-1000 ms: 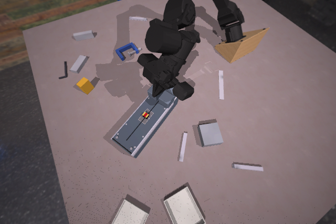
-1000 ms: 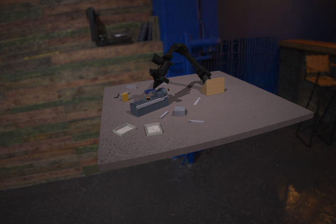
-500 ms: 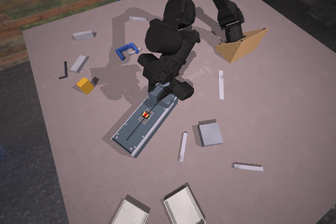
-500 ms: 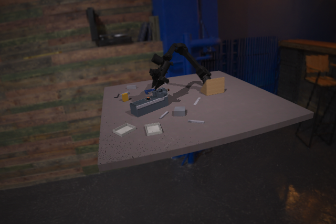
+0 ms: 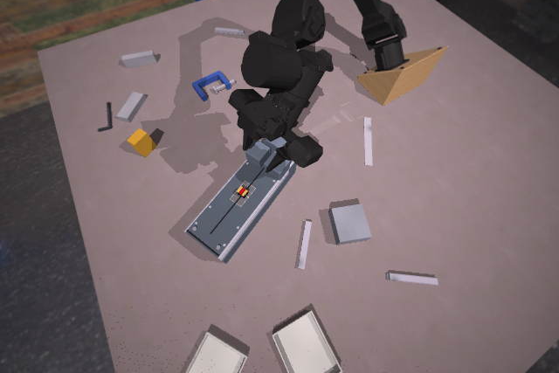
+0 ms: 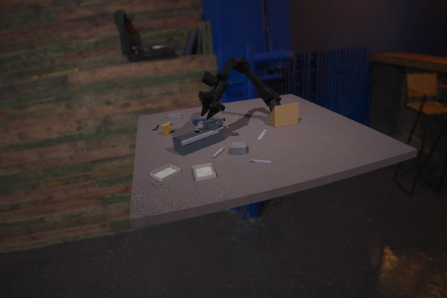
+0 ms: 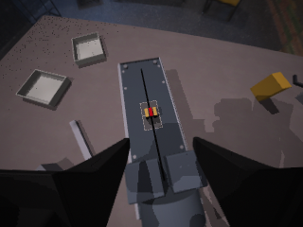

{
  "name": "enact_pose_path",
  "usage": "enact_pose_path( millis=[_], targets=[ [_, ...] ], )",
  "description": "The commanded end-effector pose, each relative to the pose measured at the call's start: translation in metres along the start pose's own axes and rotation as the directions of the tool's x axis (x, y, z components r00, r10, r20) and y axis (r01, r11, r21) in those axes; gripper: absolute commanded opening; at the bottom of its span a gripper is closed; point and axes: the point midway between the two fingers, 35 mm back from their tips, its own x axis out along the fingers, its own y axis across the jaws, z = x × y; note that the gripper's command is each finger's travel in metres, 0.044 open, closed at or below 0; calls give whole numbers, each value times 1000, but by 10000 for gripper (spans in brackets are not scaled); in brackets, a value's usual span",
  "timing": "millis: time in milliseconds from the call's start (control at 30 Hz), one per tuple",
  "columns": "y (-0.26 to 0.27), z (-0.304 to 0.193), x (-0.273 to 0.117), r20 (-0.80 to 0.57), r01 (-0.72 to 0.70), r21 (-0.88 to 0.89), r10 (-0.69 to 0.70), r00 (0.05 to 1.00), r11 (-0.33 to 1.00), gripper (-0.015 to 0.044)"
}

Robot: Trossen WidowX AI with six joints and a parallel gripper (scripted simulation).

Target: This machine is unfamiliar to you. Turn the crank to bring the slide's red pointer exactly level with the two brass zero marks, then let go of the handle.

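Observation:
The long dark grey machine [image 5: 224,213] [image 6: 196,145] [image 7: 134,87] has a black slot along its top. The small red pointer [image 5: 243,190] [image 6: 197,130] [image 7: 151,112] sits in a pale outlined window between two brass marks and looks about level with them; a tiny offset cannot be ruled out. My gripper [image 5: 257,159] [image 6: 205,116] [image 7: 161,141] is open and empty above the machine's arm-side end, its fingers spread over the raised grey blocks [image 7: 144,180]. A small brown knob [image 6: 223,119], perhaps the crank handle, shows past that end. The crank is otherwise hidden.
A wooden wedge [image 5: 408,78] [image 6: 286,114] stands by the arm's base. A blue clamp [image 5: 211,82] and a yellow block [image 5: 141,141] [image 7: 271,87] lie on one side. A grey block [image 5: 350,223] and white strips lie on the other. Two pale trays [image 6: 165,172] [image 7: 88,48] are beyond.

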Motion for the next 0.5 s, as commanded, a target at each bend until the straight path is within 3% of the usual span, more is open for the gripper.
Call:
enact_pose_path(
  millis=[0, 267, 467],
  targets=[
    [0, 0, 0, 0, 0, 0, 0, 1000, 1000, 204],
    [0, 0, 0, 0, 0, 0, 0, 1000, 1000, 0],
    [0, 0, 0, 0, 0, 0, 0, 1000, 1000, 0]
  ],
)
